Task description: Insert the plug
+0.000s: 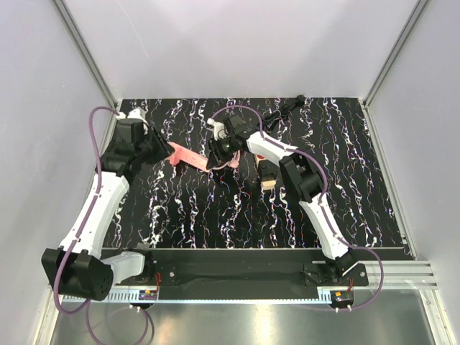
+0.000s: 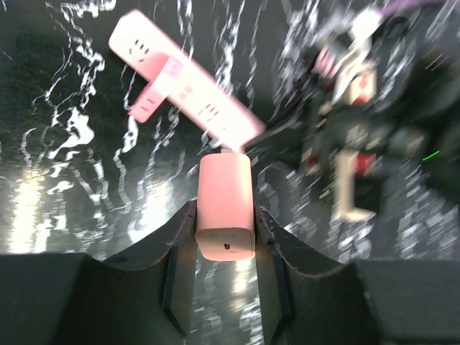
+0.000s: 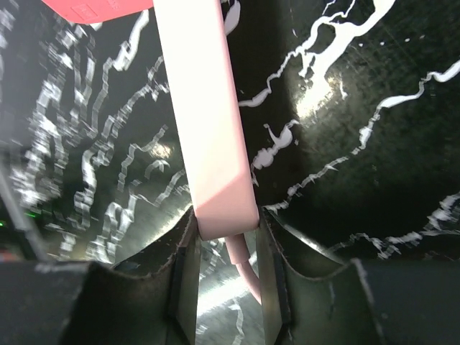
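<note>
Plug (image 2: 224, 188) position: clamped in the left gripper (image 2: 225, 212), whose jaws pinch the pink block on its two sides. The face of the plug nearest the camera carries a small dark slot. The far end of the plug is in the air, well above the power strip (image 2: 185, 80); the two are not in contact or mated.

The power strip is pink and lies diagonally in the left wrist view, with socket openings visible along its upper face and a pink tab projecting from one side.

The right gripper (image 3: 226, 215) pinches the near end of the power strip, one finger pressed against each long side. A pink cable (image 3: 248, 277) exits that end and runs down between the fingers.

In the top view, the strip spans the gap between the two grippers, above the rear half of the black marbled table (image 1: 215, 215). A black cord (image 1: 284, 109) lies coiled near the rear edge.
</note>
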Motion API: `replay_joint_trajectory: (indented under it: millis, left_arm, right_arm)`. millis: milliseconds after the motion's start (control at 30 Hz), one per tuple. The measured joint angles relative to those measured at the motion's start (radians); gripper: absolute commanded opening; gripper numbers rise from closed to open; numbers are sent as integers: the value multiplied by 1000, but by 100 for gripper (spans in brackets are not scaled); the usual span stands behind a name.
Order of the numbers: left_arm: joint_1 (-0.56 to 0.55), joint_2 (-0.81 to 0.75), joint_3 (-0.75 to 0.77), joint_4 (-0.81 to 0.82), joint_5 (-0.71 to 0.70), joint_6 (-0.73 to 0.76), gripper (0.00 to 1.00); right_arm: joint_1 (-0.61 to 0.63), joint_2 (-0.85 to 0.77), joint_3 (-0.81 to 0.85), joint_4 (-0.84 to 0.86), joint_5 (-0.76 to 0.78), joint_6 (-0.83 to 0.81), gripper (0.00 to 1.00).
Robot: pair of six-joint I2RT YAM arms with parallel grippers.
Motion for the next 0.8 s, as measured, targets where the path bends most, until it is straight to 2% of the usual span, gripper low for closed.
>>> replay_joint_trajectory:
  millis: [167,400,633,800]
  left_arm:
    - [7,62,92,-2,8,-184,0]
    - [11,282,114,-11,114,-358,0]
    - [21,467,148,-17,215,-366,0]
    - [31,553,163,46,319,-332,0]
  right_arm:
    - [-10,22,13,27,-35,130,0]
    - [-44,51,24,57,-155,283,0]
    - [-65,42,-44,170,-222,385,0]
    - [-71,18,-101,246,-234,413,0]
